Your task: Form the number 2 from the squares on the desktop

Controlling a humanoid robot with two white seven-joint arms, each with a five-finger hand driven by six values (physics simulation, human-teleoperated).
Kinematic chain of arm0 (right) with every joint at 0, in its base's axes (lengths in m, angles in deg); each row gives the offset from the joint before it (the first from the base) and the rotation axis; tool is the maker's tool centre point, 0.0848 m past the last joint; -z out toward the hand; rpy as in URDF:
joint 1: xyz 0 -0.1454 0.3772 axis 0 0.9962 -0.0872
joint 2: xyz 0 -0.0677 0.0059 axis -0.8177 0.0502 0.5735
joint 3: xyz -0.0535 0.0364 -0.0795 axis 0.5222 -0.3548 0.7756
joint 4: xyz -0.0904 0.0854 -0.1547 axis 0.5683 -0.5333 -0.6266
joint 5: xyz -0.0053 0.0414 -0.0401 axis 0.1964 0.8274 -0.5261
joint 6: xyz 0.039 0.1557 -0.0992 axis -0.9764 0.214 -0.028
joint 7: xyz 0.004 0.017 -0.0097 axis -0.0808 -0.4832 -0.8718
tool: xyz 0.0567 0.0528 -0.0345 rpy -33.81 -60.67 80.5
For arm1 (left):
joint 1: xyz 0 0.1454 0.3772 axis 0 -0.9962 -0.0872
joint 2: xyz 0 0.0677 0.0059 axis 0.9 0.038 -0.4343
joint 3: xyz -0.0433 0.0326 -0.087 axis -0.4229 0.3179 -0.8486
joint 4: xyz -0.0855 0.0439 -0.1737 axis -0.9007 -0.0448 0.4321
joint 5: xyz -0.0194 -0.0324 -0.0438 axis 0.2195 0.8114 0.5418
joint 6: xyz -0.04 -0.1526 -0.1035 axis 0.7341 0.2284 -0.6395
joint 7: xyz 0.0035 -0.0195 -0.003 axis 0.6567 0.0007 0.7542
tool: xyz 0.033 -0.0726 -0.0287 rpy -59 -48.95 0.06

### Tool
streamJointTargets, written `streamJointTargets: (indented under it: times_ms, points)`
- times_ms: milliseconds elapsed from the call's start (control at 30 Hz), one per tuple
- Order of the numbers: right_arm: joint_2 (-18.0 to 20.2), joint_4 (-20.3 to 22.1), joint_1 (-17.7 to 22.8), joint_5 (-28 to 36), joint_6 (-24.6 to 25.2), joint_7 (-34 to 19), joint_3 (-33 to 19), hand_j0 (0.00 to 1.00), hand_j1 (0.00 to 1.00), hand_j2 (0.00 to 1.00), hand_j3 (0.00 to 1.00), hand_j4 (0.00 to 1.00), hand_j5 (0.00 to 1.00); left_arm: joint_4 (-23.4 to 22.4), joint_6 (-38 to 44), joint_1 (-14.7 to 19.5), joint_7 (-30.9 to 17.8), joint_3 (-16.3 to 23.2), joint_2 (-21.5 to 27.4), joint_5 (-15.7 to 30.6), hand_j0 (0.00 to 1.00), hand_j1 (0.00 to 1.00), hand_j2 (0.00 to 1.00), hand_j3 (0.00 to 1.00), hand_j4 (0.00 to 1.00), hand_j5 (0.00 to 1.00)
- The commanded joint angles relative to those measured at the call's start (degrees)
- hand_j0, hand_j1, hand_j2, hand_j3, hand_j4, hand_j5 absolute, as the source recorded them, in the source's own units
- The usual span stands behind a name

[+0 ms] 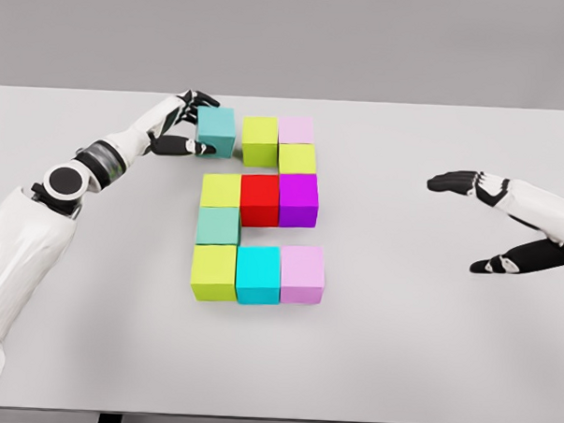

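Coloured cubes stand together on the white table (426, 349). The top row holds a teal cube (216, 131), a lime cube (260, 140) and a pale pink cube (297, 130), with a yellow-green cube (297, 159) under the pink one. The middle row is a yellow-green cube (221, 190), a red cube (260, 199) and a magenta cube (298, 199). A muted teal cube (218, 226) sits below. The bottom row is a lime cube (214, 271), a cyan cube (258, 274) and a lilac cube (302, 273). My left hand (193, 123) is shut on the top teal cube. To the right hovers my right hand (469, 222), open.
The cubes fill the table's middle. The table's far edge runs just behind the top row, and its near edge shows at the bottom of the view.
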Motion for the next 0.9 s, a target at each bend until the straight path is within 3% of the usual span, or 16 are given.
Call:
streamJointTargets:
  times_ms: [0, 200, 700, 867]
  points:
    - [-1.2, 0.0, 0.0, 0.5, 0.1, 0.0, 0.1, 1.00, 1.00, 1.00, 1.00, 1.00, 1.00, 0.0, -0.1, 0.0, -0.3, -0.1, 0.0, 0.3, 0.43, 0.43, 0.43, 0.43, 0.43, 0.43]
    - [-1.8, -0.3, -0.1, 0.2, 0.1, 0.0, 0.1, 1.00, 1.00, 1.00, 1.00, 1.00, 1.00, -2.6, -0.1, 0.3, -0.3, -0.1, -0.5, 0.2, 0.43, 0.43, 0.43, 0.43, 0.43, 0.43]
    - [-2.8, -0.1, -0.2, -0.1, 0.1, 0.0, 0.1, 1.00, 1.00, 1.00, 1.00, 1.00, 1.00, -3.0, -0.1, 1.1, -0.3, -0.2, -1.0, -0.1, 0.44, 0.44, 0.44, 0.44, 0.44, 0.44]
    - [-2.9, 0.0, -0.1, -0.1, 0.1, 0.0, 0.1, 1.00, 1.00, 1.00, 1.00, 1.00, 1.00, -3.4, -0.1, 1.4, -0.3, -0.1, -1.6, -0.1, 0.56, 0.56, 0.56, 0.56, 0.56, 0.56]
